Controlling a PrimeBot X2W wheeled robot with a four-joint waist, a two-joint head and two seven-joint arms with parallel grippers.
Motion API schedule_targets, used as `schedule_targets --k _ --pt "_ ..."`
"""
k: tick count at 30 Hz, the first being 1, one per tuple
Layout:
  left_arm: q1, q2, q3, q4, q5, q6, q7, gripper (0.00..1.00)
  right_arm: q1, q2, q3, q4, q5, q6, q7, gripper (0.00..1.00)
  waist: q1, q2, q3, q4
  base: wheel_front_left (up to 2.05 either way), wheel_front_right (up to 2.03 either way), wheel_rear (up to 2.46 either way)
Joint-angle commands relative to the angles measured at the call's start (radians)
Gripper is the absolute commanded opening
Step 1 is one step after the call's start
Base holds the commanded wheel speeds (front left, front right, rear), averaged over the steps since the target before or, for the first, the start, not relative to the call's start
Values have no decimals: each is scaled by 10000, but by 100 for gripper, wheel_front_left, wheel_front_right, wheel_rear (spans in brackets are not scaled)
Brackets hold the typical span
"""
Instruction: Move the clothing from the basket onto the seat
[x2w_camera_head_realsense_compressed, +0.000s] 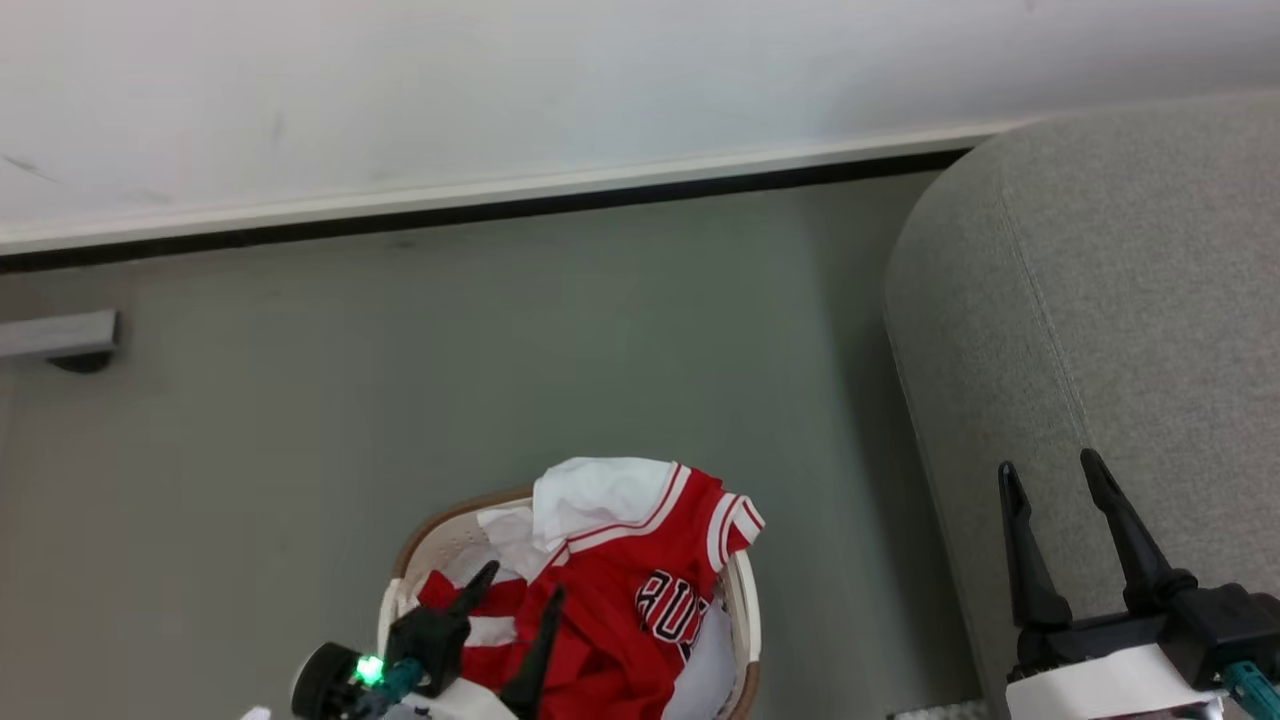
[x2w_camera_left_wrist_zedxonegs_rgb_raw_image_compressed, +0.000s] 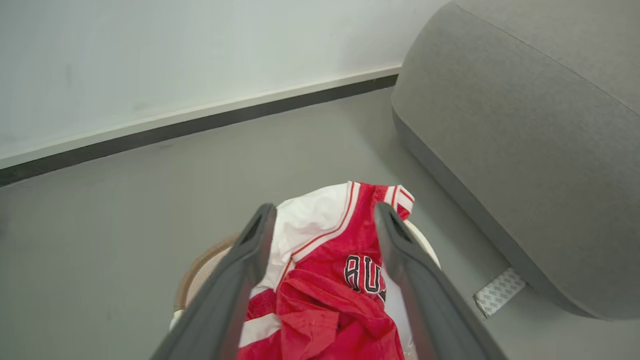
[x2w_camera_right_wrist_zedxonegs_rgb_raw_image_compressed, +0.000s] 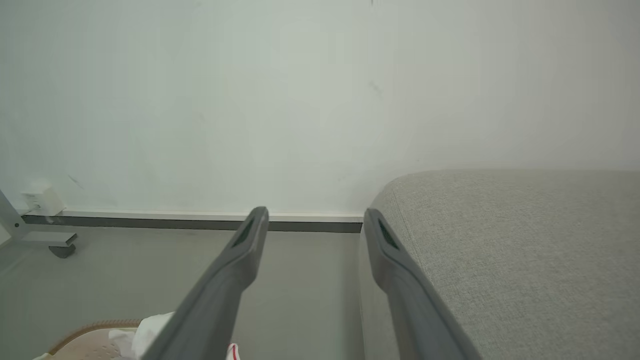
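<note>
Red crumpled clothing (x2w_camera_head_realsense_compressed: 600, 620) fills the perforated oval basket (x2w_camera_head_realsense_compressed: 747, 610) — left gripper (x2w_camera_head_realsense_compressed: 525, 580) and right gripper (x2w_camera_head_realsense_compressed: 1047, 462) agape, empty.

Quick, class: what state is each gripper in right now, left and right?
Left gripper: open, holding nothing, over the red jerseys in the laundry basket.
Right gripper: open, holding nothing, by the grey sofa block.

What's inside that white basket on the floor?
Red and white sports jerseys, heaped above the rim of the basket. Whatever lies beneath them, and its bottom, is covered.
</note>
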Motion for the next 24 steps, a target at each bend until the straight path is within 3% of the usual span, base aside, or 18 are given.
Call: schedule_targets --k 1,16,24 --pt "-451 109 -226 513 76 -38 -9 100 -306 -3 28 -81 119 -21 0 100 -1 -1 712 -417 0 0 0" --pt "-3314 292 -1583 3934 -444 -61 650 100 -1558 -2 308 -817 770 -21 2 100 -1 -1 3226 -1182 0 0 0" --pt "-4631 825 -1816 5049 -392 -63 1162 100 -2183 0 530 -1361 1140 -21 3 100 -1 -1 4596 -1517 0 0 0"
